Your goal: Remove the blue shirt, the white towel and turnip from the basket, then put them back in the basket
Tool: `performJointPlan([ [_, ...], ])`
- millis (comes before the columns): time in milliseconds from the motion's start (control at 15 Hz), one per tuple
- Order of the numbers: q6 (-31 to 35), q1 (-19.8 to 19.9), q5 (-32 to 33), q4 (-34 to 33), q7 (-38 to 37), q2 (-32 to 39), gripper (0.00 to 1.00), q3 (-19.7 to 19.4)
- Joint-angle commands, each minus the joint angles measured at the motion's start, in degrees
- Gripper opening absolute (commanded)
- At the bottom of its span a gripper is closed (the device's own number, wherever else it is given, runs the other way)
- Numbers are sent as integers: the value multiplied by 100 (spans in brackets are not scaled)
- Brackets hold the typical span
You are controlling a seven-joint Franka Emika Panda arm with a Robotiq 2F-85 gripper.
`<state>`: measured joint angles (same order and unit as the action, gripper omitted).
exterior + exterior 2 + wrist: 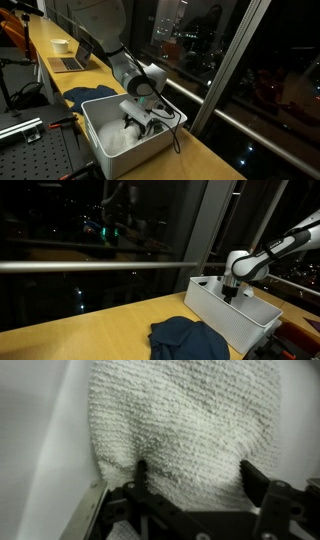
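The white basket (100, 140) (215, 308) stands on the wooden table in both exterior views. My gripper (137, 117) (232, 290) reaches down inside it. In the wrist view the white towel (180, 420) fills the picture, lying on the basket floor. My gripper (193, 468) is open, its two black fingers spread and pressed into the towel, one at each side. The blue shirt (188, 340) (88, 95) lies crumpled on the table outside the basket. The turnip is not in view.
A window wall with a metal rail (90, 265) runs along the table's far side. A laptop (68, 63) and a white cup (60, 45) sit further down the table. A perforated metal plate (30, 150) lies beside the basket.
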<state>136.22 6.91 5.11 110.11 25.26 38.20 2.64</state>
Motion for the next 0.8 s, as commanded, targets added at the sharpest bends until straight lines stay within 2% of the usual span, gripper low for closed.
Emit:
performJointPlan([
  [0,-59,239,-174,-163,170,114,56,127],
  [400,-169,357,-338,158,189,-415,16,204],
  [667,-258,428,-478,516,291,-1041,5,223],
  [733,-290,436,-502,657,320,-1312,7,210],
])
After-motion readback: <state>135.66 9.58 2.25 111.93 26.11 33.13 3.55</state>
